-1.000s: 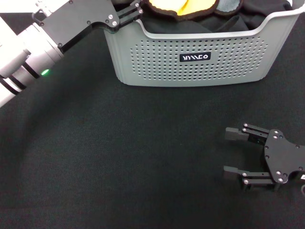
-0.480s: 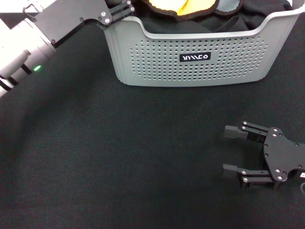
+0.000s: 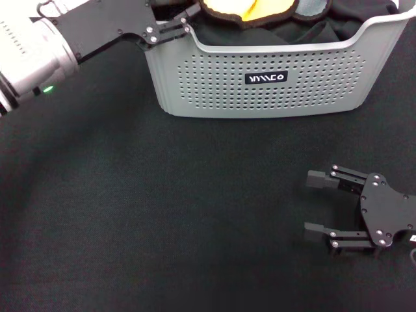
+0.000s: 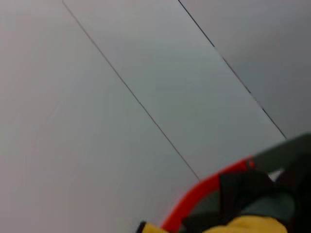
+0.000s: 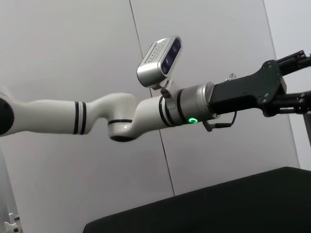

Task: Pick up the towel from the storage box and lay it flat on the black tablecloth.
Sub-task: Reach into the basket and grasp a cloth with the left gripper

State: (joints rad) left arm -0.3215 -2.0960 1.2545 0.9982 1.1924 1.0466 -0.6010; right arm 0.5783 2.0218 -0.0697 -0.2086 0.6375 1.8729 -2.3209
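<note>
The storage box [image 3: 260, 97], a light grey perforated basket, stands at the far side of the black tablecloth [image 3: 162, 214]. The towel [image 3: 250, 10] lies bunched inside it, yellow-orange face up with a black edge and some grey-green [image 3: 312, 6] showing; the left wrist view catches a yellow patch of the towel [image 4: 252, 225]. My left gripper [image 3: 190, 17] reaches over the box's left rim corner, just left of the towel; in the right wrist view its fingers [image 5: 291, 58] stand apart. My right gripper [image 3: 315, 205] rests open low over the tablecloth at the near right.
Dark cloths [image 3: 325, 29] fill the rest of the box beside the towel. A red curved strip [image 4: 204, 191] shows in the left wrist view against a grey panelled wall [image 5: 73, 58]. The tablecloth spreads in front of the box.
The left gripper has stayed at the box's left rim corner, shifting only slightly. The right gripper has barely moved.
</note>
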